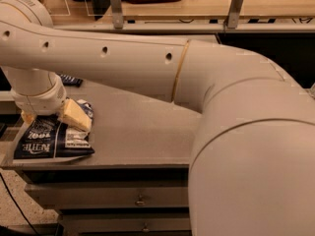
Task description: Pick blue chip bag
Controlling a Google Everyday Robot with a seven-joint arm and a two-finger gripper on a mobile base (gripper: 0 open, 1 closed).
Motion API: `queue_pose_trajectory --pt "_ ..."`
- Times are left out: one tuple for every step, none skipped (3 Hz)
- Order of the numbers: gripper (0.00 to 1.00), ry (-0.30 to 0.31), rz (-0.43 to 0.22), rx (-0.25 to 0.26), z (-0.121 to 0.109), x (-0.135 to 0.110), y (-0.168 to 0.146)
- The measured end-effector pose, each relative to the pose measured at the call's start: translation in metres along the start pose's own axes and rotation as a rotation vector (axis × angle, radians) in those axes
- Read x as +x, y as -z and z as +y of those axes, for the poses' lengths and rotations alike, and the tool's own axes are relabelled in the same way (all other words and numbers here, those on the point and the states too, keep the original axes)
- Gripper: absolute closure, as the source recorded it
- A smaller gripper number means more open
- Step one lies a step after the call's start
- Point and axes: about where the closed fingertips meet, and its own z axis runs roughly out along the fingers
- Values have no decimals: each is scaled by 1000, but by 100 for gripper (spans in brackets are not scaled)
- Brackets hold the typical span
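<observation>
The blue chip bag [49,140], dark navy foil with white panels and lettering, lies flat at the front left corner of the grey table [142,127]. My gripper [50,118] hangs from the arm's wrist directly over the bag's far end. One pale yellow finger [75,116] rests on the bag's right upper part. The other finger [27,117] shows at its left edge. The fingers stand apart with the bag's top between them. The bag lies on the table.
A small flat dark blue wrapper [71,79] lies further back on the table, behind the wrist. My large arm [236,132] fills the right half of the view. Drawers [140,199] sit below the table front. A wooden shelf [206,4] runs behind.
</observation>
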Motion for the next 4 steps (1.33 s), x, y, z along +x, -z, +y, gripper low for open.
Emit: queue_pose_trajectory --pt "87 0 0 0 -1 0 7" --pt "100 0 0 0 -1 1 9" --pt "100 -19 -25 109 11 5 21" --pt "100 -59 -59 288 40 17 56"
